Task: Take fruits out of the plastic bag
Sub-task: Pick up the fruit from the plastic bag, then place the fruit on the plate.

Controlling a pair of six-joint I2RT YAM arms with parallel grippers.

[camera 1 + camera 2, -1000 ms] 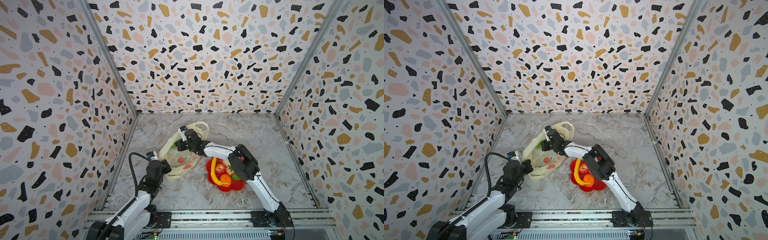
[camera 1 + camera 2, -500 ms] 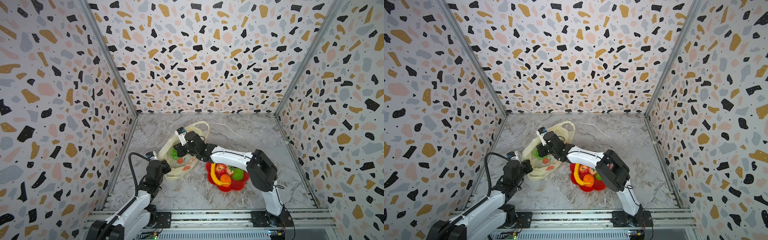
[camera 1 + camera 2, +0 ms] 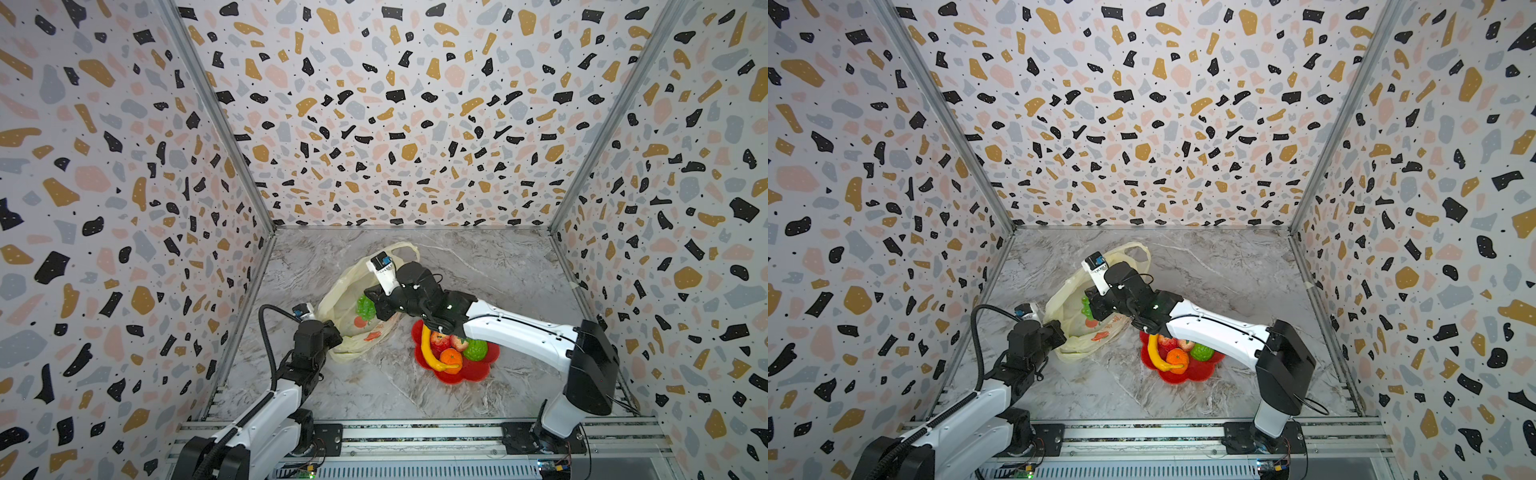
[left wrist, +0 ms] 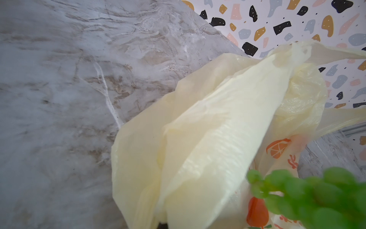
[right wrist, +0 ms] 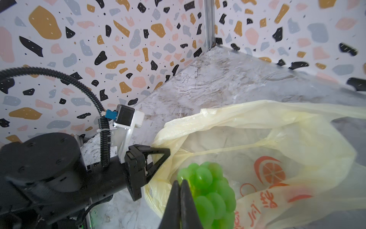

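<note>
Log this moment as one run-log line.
left gripper: shut on pale yellow plastic bag rim | right gripper: shut on green toy grape bunch at bag mouth | red flower-shaped plate: holds other fruits

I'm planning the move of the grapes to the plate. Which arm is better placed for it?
Right. The right gripper is shut on the grapes at the bag mouth, with the plate just under that arm. The left gripper holds the bag's edge.
</note>
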